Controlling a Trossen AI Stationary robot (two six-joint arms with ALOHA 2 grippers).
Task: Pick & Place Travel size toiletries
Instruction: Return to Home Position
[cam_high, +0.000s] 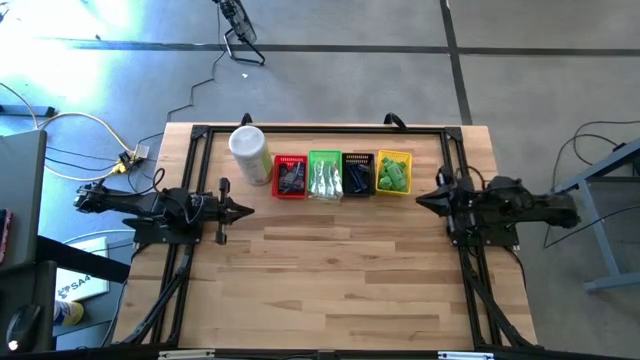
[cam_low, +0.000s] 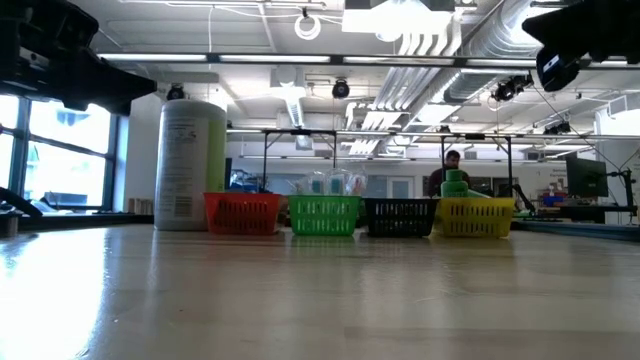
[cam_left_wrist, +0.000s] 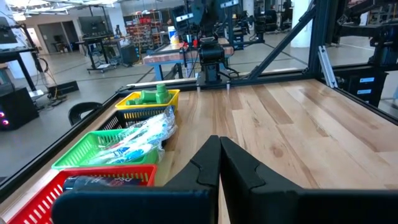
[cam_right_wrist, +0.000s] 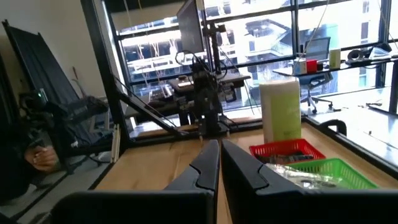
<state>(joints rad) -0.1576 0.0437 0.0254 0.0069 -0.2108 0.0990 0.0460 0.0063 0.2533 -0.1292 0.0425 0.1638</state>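
Observation:
The travel size toiletries lie in a row of small baskets at the table's far middle. Dark tubes fill the red basket (cam_high: 290, 176), and clear wrapped sticks (cam_left_wrist: 140, 140) the green basket (cam_high: 324, 175). Blue pieces are in the black basket (cam_high: 358, 173), and green mini bottles (cam_left_wrist: 152, 96) in the yellow basket (cam_high: 394, 172). My left gripper (cam_high: 248, 210) is shut and level at the table's left, pointing right. My right gripper (cam_high: 420, 203) is shut at the table's right, pointing left. Both are clear of the baskets and hold nothing.
A tall white canister (cam_high: 250, 153) stands left of the red basket. A black frame rail (cam_high: 320, 131) runs along the far edge and both sides. Bare wood (cam_high: 330, 270) spreads between the arms and toward the near edge. A person (cam_low: 452, 170) sits in the room beyond.

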